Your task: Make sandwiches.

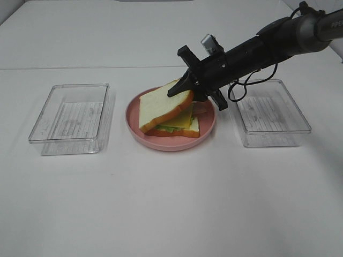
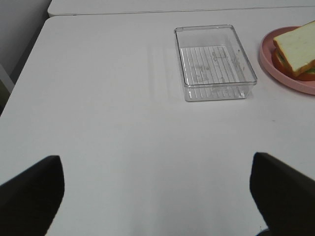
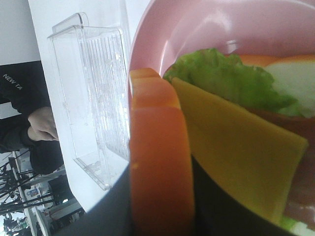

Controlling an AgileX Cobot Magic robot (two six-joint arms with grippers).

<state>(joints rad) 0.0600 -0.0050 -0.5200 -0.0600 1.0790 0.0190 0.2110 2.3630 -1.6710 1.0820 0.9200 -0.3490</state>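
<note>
Sandwich (image 1: 172, 119) sits on the pink plate (image 1: 206, 130) near the middle of the table (image 1: 171, 203), between two clear trays. Its top bread slice (image 1: 163, 108) is tilted, one crust edge lifted by the right gripper (image 1: 181, 89), whose black fingers are clamped on that edge; the slice's lower edge rests on the stack. Under it show a yellow cheese square (image 1: 185, 119), ruffled lettuce (image 1: 170, 128) and the bottom slice (image 1: 177, 132). The raised slice hides most of the filling, and a brownish strip at the stack's far side is too small to name. In the right wrist view the orange crust fills the centre, blurred, with the cheese and lettuce behind it and the fingers only dark shapes at the frame's edge.

The left tray (image 1: 72, 118) lies toward the table's left edge and holds nothing visible but its ribbed floor. The right tray (image 1: 270, 115), toward the right edge, looks the same, though the arm crosses over its far corner.

The left gripper (image 2: 157, 194) hovers over bare table near the left edge, its fingers spread wide with nothing between them; only their dark tips show.
</note>
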